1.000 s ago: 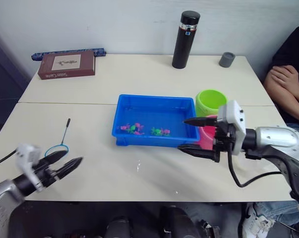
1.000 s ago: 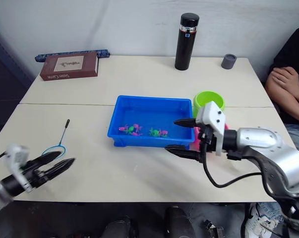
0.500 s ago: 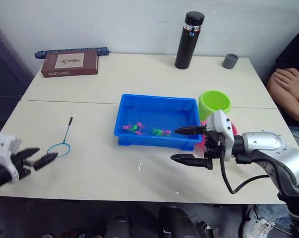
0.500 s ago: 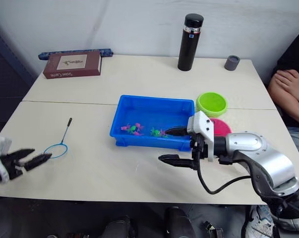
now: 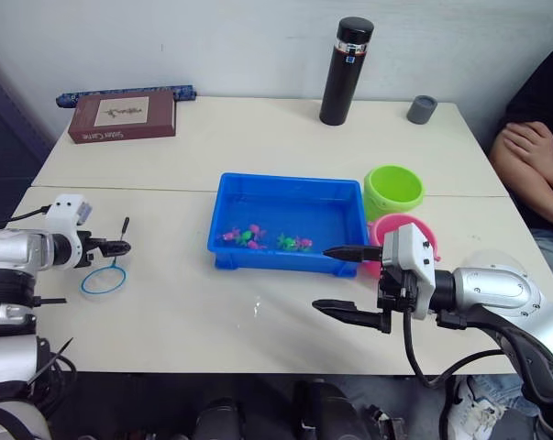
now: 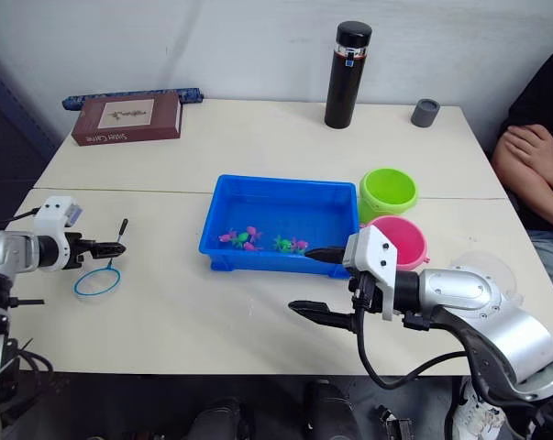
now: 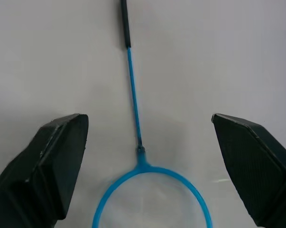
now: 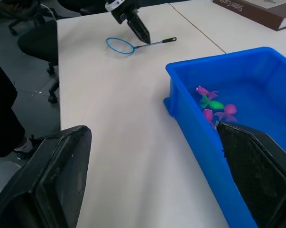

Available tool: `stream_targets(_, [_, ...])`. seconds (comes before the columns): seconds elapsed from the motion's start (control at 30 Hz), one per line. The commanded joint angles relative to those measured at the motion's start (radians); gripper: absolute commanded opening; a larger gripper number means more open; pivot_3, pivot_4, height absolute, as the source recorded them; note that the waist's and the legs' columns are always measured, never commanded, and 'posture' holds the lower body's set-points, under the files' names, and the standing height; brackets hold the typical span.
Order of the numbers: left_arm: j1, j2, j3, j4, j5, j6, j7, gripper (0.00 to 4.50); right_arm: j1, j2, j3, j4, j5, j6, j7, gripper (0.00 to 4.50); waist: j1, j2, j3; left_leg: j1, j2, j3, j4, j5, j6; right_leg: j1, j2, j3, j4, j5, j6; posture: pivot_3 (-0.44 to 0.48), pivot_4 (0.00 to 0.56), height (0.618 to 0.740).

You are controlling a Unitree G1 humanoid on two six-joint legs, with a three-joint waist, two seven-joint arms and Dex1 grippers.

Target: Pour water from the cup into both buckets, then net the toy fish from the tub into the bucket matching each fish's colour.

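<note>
The net lies flat on the counter directly beneath the spread-open, empty left gripper, its handle running straight ahead between the fingers, far from the right gripper, also open.

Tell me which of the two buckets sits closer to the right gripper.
The pink bucket: it stands just beyond the right gripper, at the blue tub's near corner, while the lime green bucket sits farther back.

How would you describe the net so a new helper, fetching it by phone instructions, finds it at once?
Start at the blue tub in the middle of the table, then look towards the table's left edge. There the net lies flat on the bare tabletop, under the open left gripper. It is the only thin thing there: a small light blue hoop on a slim stem ending in a dark grip.
</note>
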Motion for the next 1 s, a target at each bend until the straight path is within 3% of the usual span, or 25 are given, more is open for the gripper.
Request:
stream_targets(0.03, [-0.07,-0.021,-0.007,0.132,0.054,-0.079,0.011,4.5,-0.012,-0.004,-0.036,-0.044,0.008,-0.005,-0.017,4.45,0.0,-0.001,0.0,-0.001,0.0,0.0,0.0,0.0,0.0,-0.001,0.0,0.0,0.0,0.0,0.0,0.0,0.15,0.74])
stream_targets(0.13, [-0.105,-0.061,-0.009,0.22,0.082,-0.128,0.01,4.5,-0.01,-0.005,-0.04,-0.057,0.011,-0.003,-0.031,4.45,0.0,-0.001,-0.001,-0.009,0.0,0.002,0.006,0.0,0.0,-0.007,0.0,-0.001,0.004,0.0,0.001,0.0,0.15,0.74])
stream_targets(0.23, [-0.124,-0.083,0.003,0.277,0.098,-0.159,0.023,3.68,-0.002,-0.004,-0.051,-0.071,0.021,0.004,-0.049,4.5,0.002,-0.001,-0.001,-0.01,0.001,0.007,0.01,0.0,0.0,-0.008,-0.001,-0.002,0.004,0.0,0.001,0.0,0.15,0.74])
stream_targets(0.5, [-0.146,-0.079,0.025,0.311,0.124,-0.24,0.013,0.1,0.007,-0.02,-0.087,-0.076,0.034,0.018,-0.048,4.5,0.019,-0.001,-0.001,-0.009,0.0,0.008,0.012,0.0,0.001,-0.008,-0.001,0.0,0.004,0.001,0.002,0.0,0.15,0.74])
stream_targets(0.63, [-0.22,-0.073,0.02,0.114,0.076,-0.293,-0.181,0.03,0.005,-0.063,-0.124,-0.054,0.049,0.021,-0.003,4.5,0.025,-0.002,0.0,-0.011,0.0,0.008,0.013,0.0,0.001,-0.008,0.0,-0.001,0.004,0.001,0.002,0.0,0.15,0.74])
stream_targets(0.87, [-0.075,-0.001,-0.08,-0.657,-0.181,-0.215,-0.724,0.03,-0.106,-0.157,-0.171,0.011,0.105,0.057,0.079,4.5,0.025,-0.007,0.0,-0.013,0.0,0.009,0.013,-0.001,0.002,-0.008,0.001,-0.002,0.004,0.002,0.004,0.0,0.15,0.74])
stream_targets(1.0, [-0.077,-0.022,-0.142,-0.793,-0.181,-0.245,-0.781,0.03,-0.22,-0.183,-0.134,0.049,0.131,0.111,0.095,4.5,0.004,-0.004,0.002,-0.011,0.001,0.009,0.014,-0.001,0.002,-0.008,-0.001,0.0,0.004,0.003,0.004,0.0,0.15,0.74])
